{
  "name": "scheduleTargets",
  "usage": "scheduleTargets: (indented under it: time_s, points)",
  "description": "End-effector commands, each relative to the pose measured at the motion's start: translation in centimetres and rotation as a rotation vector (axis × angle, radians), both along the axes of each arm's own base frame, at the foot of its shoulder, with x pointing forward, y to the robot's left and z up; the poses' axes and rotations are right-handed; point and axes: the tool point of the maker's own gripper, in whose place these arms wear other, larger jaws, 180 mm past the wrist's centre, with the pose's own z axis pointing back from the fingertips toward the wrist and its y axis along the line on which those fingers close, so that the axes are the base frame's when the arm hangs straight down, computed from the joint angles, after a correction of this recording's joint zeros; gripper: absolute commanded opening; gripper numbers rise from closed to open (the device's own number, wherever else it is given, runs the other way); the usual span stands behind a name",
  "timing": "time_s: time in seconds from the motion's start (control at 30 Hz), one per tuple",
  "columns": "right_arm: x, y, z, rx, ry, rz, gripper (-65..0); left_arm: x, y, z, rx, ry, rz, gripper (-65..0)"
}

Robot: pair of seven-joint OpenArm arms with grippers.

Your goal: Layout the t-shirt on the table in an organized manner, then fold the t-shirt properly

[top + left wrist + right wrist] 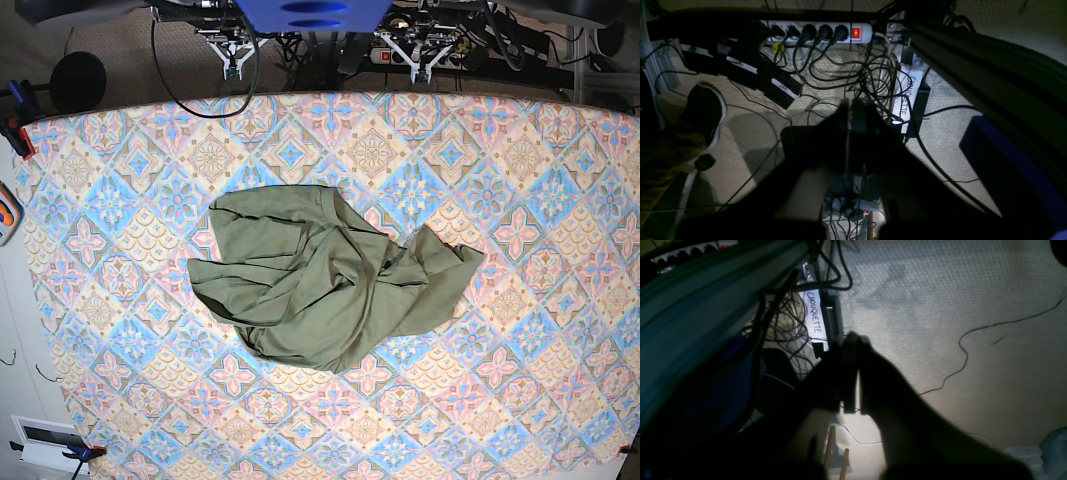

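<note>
The olive-green t-shirt lies crumpled in a wrinkled heap near the middle of the table, which has a pink, blue and cream tile pattern. Both arms hang beyond the table's far edge, well away from the shirt. In the left wrist view my left gripper is a dark silhouette over the floor, jaws together with nothing in them. My right gripper looks the same in the right wrist view, shut and empty. In the base view the left gripper is at the top right and the right gripper at the top left.
Under the far edge lie a white power strip with a lit red switch, tangled black cables and a box labelled CHOUQUETTE. A person's shoe rests on the floor. Clamps grip the table's left corner.
</note>
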Motion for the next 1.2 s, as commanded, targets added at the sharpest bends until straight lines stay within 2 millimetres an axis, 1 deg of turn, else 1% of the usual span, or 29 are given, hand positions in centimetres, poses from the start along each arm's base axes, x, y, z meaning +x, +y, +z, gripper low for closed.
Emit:
scheduleTargets:
  time_s: [0.0,0.53,0.6,0.63,0.67,0.7,0.73,0.8,0.83,0.87,0.9,0.93,1.0,1.07,1.1,1.17]
  points:
    - [0.0,-0.2,0.0,-0.006,-0.002,-0.003,-64.7,0.1,0.2,0.0,0.006,-0.01,0.0,-64.8]
    - [-0.2,-0.2,0.0,-0.006,0.004,-0.003,-64.7,0.0,0.2,0.0,0.006,-0.01,-0.001,-64.8]
    - [-0.4,-0.2,0.0,-0.006,0.007,-0.003,-64.7,-1.1,0.3,0.0,0.008,0.005,-0.008,-64.8]
    - [-0.5,-0.2,0.0,-0.006,0.008,-0.003,-64.7,-1.3,0.4,0.0,0.01,0.008,-0.008,-64.8]
    - [-0.5,-0.2,0.0,-0.006,0.008,-0.003,-64.7,-1.4,0.9,0.0,0.017,0.01,-0.01,-64.8]
    - [-0.6,-0.3,0.0,-0.007,0.01,-0.003,-64.7,-2.3,1.3,0.0,0.023,0.024,-0.011,-64.8]
    - [-0.9,-0.4,0.0,-0.009,0.014,-0.003,-64.7,-3.0,1.4,0.1,0.025,0.033,-0.012,-64.8]
    - [-3.7,-0.5,0.1,-0.011,0.051,-0.003,-64.8,-4.1,2.0,0.1,0.034,0.05,-0.013,-64.8]
    - [-4.6,-0.6,0.2,-0.013,0.057,-0.002,-64.9,-4.9,3.2,0.2,0.052,0.062,-0.016,-64.8]
    - [-5.3,-0.7,0.3,-0.016,0.055,-0.005,-65.0,-5.6,3.9,0.3,0.062,0.071,-0.012,-64.8]
    - [-6.0,-1.0,0.5,-0.021,0.052,-0.005,-65.0,-5.8,4.3,0.3,0.067,0.071,-0.01,-64.8]
    - [-6.6,-1.6,0.7,-0.032,0.046,-0.003,-65.0,-6.1,4.5,0.5,0.071,0.068,-0.012,-64.8]
    - [-7.2,-3.8,1.1,-0.066,0.029,0.005,-65.0,-6.7,6.2,1.0,0.096,0.051,-0.024,-64.8]
    - [-7.2,-5.3,1.5,-0.091,0.009,0.015,-65.0,-7.0,6.8,1.5,0.106,0.025,-0.037,-64.8]
    - [-7.4,-5.9,1.7,-0.1,0.001,0.02,-65.0,-7.0,7.4,1.9,0.116,0.012,-0.046,-64.8]
    - [-7.9,-6.2,2.1,-0.107,-0.013,0.023,-65.0,-6.9,8.1,2.6,0.126,-0.018,-0.056,-64.8]
